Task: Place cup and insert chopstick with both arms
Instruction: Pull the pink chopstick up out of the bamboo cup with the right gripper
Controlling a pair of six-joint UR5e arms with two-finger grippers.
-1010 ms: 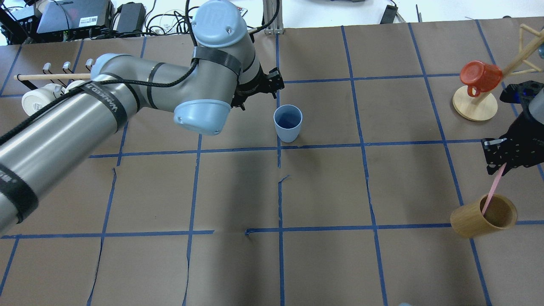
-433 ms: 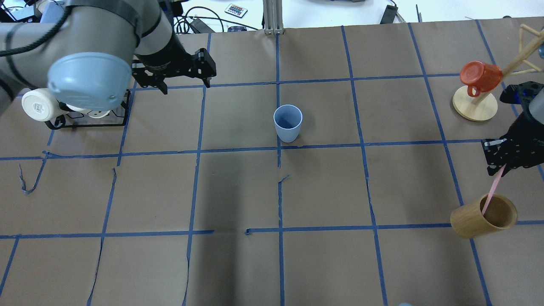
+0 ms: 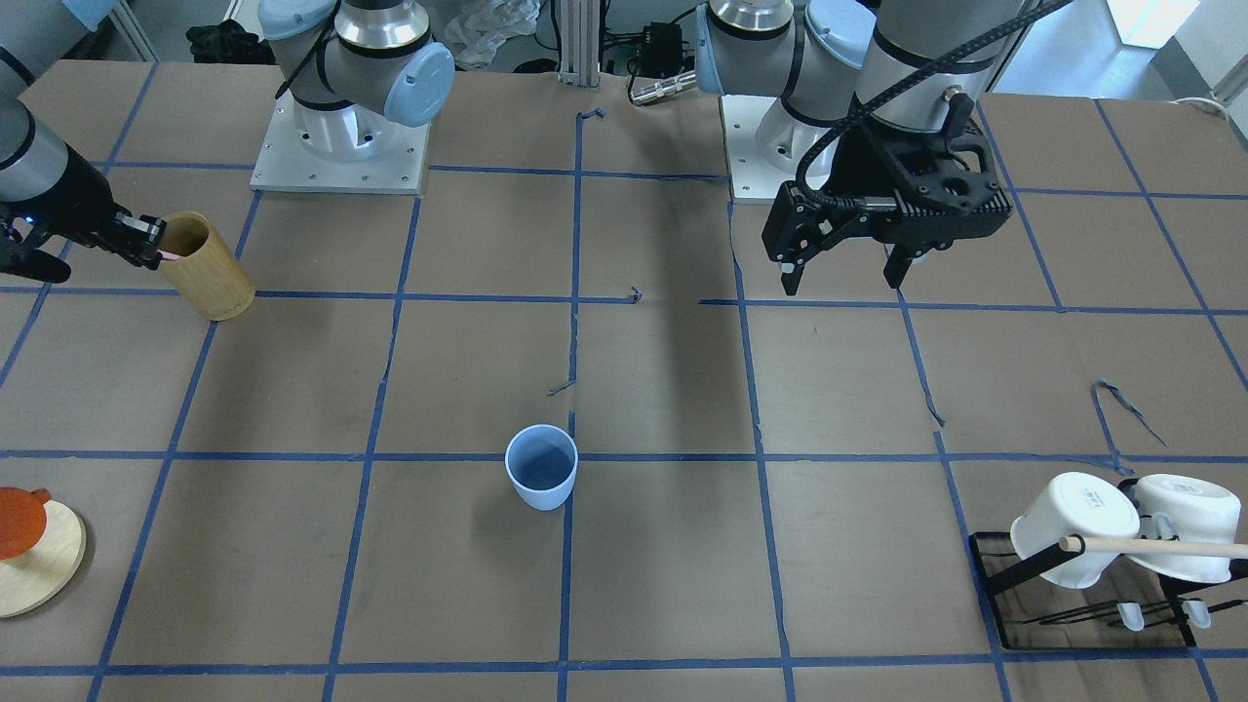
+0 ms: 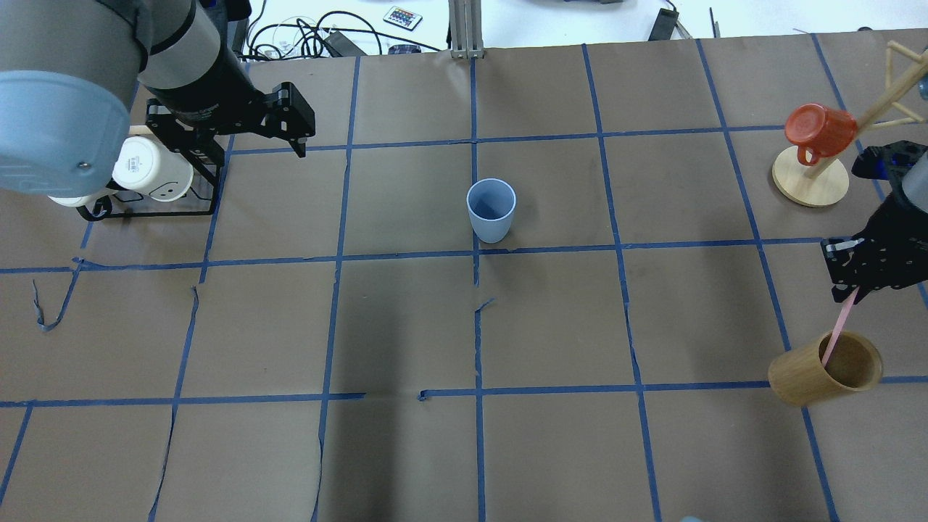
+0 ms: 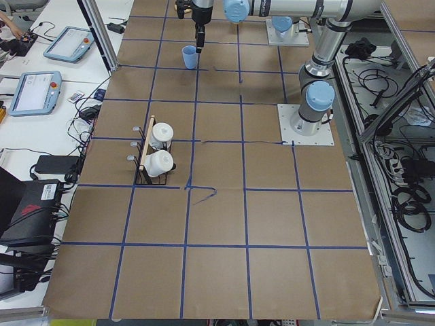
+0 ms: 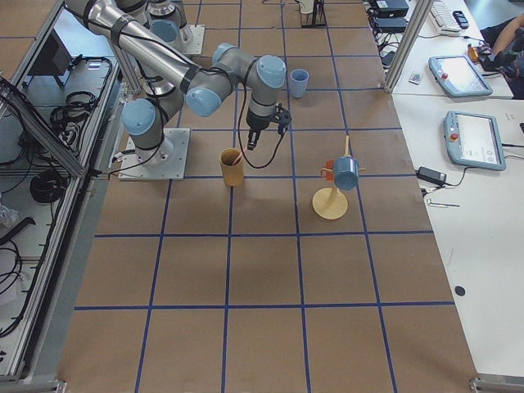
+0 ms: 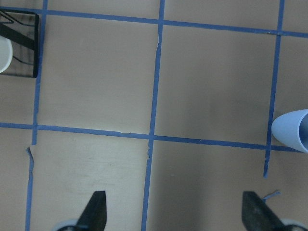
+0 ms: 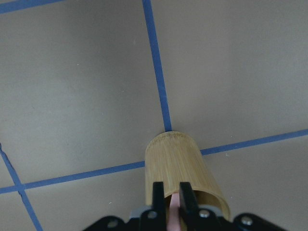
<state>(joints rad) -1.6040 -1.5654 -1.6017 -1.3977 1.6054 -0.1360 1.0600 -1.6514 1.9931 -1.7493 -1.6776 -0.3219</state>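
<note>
The light blue cup (image 4: 491, 210) stands upright and empty near the table's middle; it also shows in the front view (image 3: 541, 466) and at the right edge of the left wrist view (image 7: 292, 135). My left gripper (image 4: 255, 148) is open and empty, well to the cup's left, near the mug rack; its jaws stand wide apart in the front view (image 3: 840, 283). My right gripper (image 4: 850, 290) is closing on the top of a pink chopstick (image 4: 837, 330). The chopstick's lower end sits inside the tan bamboo cylinder (image 4: 826, 377). The right wrist view shows the slightly open fingers (image 8: 158, 197) above the cylinder (image 8: 183, 163).
A black rack with white mugs (image 4: 156, 174) and a wooden rod (image 3: 1160, 548) stands at the far left. A wooden mug tree (image 4: 810, 177) with a red mug (image 4: 819, 130) stands at the far right, beyond my right gripper.
My left arm has swung away from the cup to the left, toward the mug rack, gripper still open. The cup stays put. My right gripper has hardly moved.
</note>
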